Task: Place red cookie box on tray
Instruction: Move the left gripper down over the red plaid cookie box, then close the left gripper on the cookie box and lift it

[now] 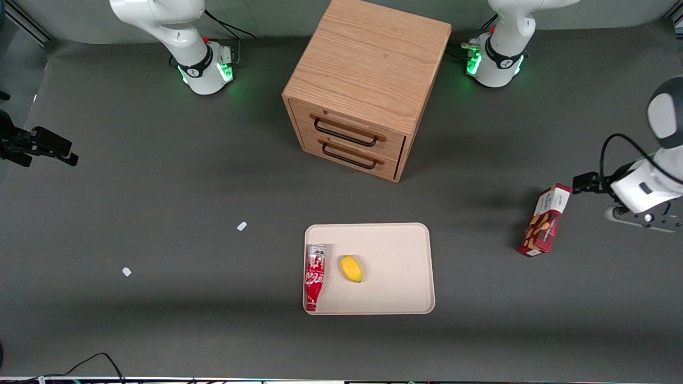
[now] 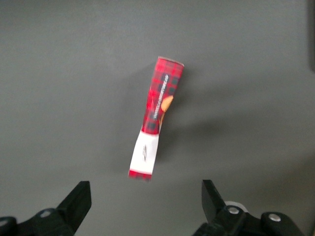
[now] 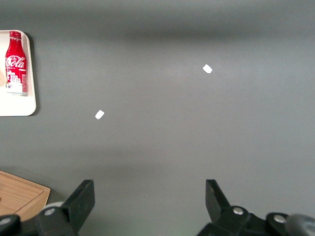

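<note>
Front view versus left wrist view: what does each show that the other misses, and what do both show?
The front view shows the tray holding a red soda can and a yellow fruit, and the wooden drawer cabinet. Both views show the left pincer with its fingers spread open and empty. Both show the red cookie box lying on the grey table, off the tray, toward the working arm's end.

Red cookie box (image 1: 545, 220) on its side on table, well apart from cream tray (image 1: 395, 250); gripper (image 2: 145, 201) above, jaws spread.
</note>
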`<action>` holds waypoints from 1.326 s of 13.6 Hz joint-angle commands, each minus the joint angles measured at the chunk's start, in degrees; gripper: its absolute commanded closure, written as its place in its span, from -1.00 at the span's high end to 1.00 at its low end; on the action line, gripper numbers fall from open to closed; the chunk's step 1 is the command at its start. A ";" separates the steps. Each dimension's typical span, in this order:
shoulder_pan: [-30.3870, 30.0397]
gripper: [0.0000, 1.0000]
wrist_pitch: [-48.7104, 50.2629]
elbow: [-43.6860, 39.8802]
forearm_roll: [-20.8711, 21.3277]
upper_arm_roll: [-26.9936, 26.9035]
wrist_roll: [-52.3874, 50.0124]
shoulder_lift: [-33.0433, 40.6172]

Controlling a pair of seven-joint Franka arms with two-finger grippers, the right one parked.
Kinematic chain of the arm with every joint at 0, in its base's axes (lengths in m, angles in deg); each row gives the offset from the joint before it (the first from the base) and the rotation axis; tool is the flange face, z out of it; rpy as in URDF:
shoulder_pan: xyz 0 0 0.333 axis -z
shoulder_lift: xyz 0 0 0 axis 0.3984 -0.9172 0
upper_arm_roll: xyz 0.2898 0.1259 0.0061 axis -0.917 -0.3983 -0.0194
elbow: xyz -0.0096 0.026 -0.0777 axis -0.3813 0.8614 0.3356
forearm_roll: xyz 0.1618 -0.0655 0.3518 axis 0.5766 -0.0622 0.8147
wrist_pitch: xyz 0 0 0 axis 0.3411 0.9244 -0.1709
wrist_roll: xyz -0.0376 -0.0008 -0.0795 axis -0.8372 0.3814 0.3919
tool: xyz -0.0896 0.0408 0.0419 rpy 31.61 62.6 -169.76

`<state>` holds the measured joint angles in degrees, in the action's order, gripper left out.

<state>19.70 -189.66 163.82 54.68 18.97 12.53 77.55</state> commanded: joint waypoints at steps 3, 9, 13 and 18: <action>2.11 1.00 -17.41 10.87 0.81 -1.11 0.72 -3.06; 2.37 1.00 -31.57 15.18 0.81 -2.17 4.68 -9.66; 3.52 0.30 -33.43 15.89 0.63 -2.78 4.59 -11.60; 4.22 -1.00 -32.02 15.27 0.02 -2.78 4.15 -11.60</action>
<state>22.57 -221.89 178.89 54.95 17.31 16.60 65.46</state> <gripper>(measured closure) 0.656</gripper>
